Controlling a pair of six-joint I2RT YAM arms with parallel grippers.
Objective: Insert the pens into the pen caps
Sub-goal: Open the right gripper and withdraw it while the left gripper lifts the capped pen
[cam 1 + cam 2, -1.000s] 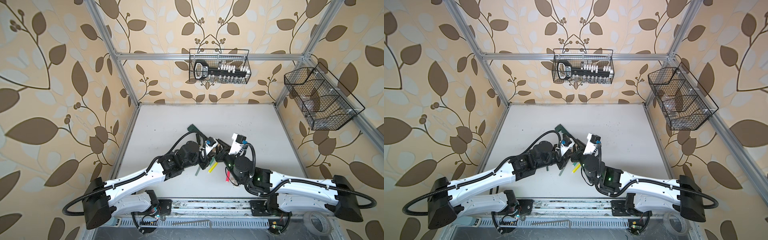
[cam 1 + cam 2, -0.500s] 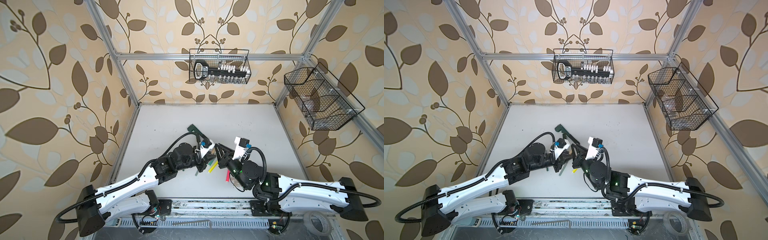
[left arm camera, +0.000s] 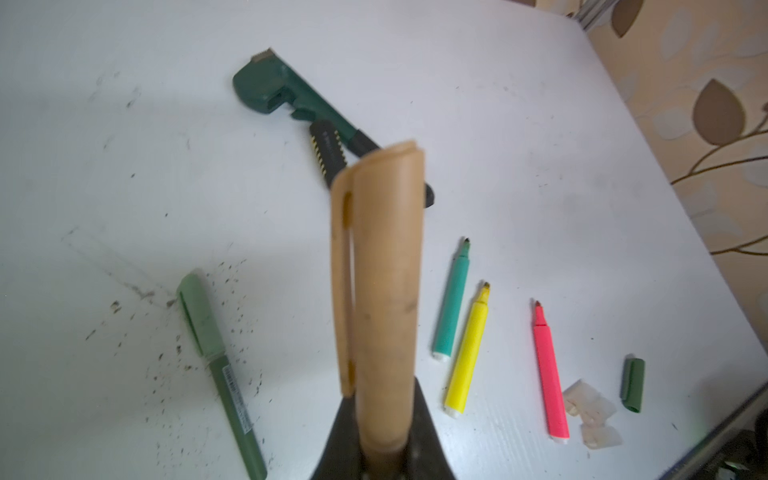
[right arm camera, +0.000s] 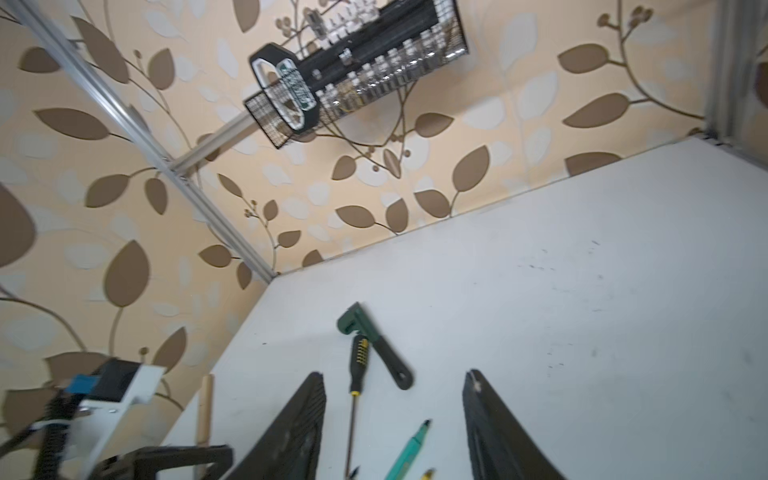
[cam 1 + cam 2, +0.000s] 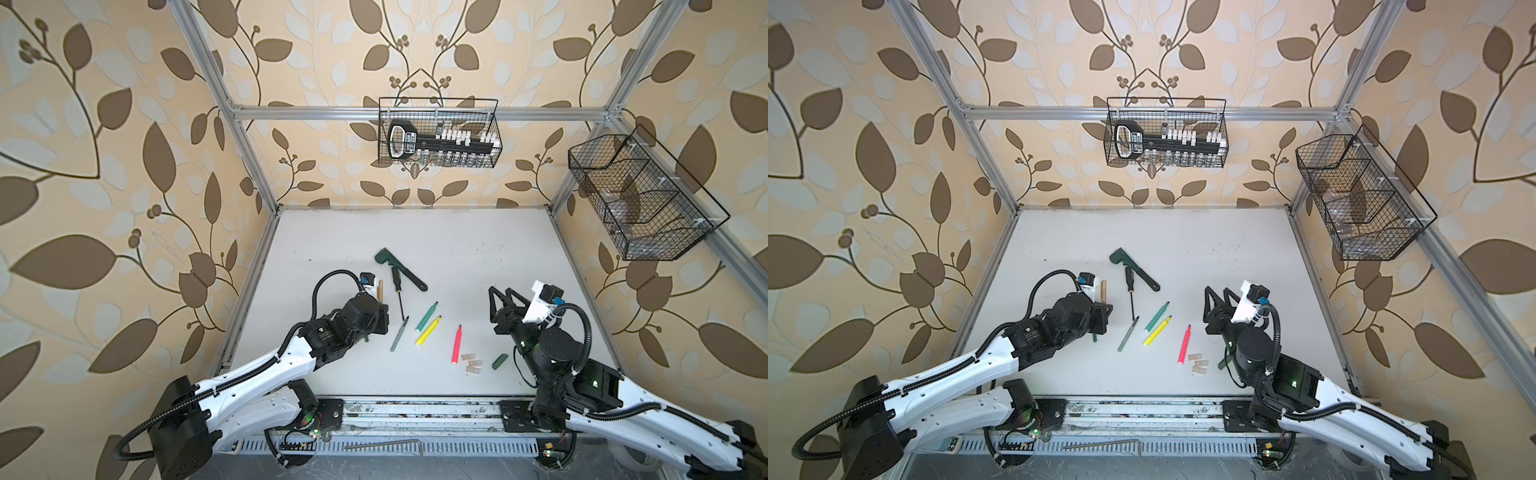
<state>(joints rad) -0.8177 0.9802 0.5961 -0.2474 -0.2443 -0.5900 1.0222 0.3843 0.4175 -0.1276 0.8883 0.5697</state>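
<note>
Drawn back from mid-table, where they met a second ago, the two arms now stand well apart. The left gripper (image 5: 379, 306) is clamped on the gold-brown pen (image 3: 382, 432), which rises from its fingers wearing the gold-brown cap (image 3: 380, 249). The right gripper (image 5: 503, 294) points toward the back wall, its fingers (image 4: 299, 424) parted around nothing. Between the two sets of fingers lie the grey-green pen (image 5: 399, 334), teal pen (image 5: 427, 317), yellow pen (image 5: 428, 331) and pink pen (image 5: 457, 344), all uncapped. Nearer the right fingers sit three beige caps (image 5: 471, 362) and a dark green cap (image 5: 500, 360). Just beside the left fingers lies a green pen (image 3: 239, 411) in a pale green cap (image 3: 197, 316), its barcode sticker (image 3: 232, 382) too blurred to read. Beyond them a screwdriver (image 5: 397, 291) rests against a wrench (image 5: 399, 270). White table (image 5: 478, 241) runs open from the right fingers to the back edge. Above it, a wall basket (image 5: 438, 160) holds a black rack (image 5: 453, 144) with an unreadable label, and small clear bottles (image 4: 374, 83). What the side basket (image 5: 648, 249) holds cannot be made out.
</note>
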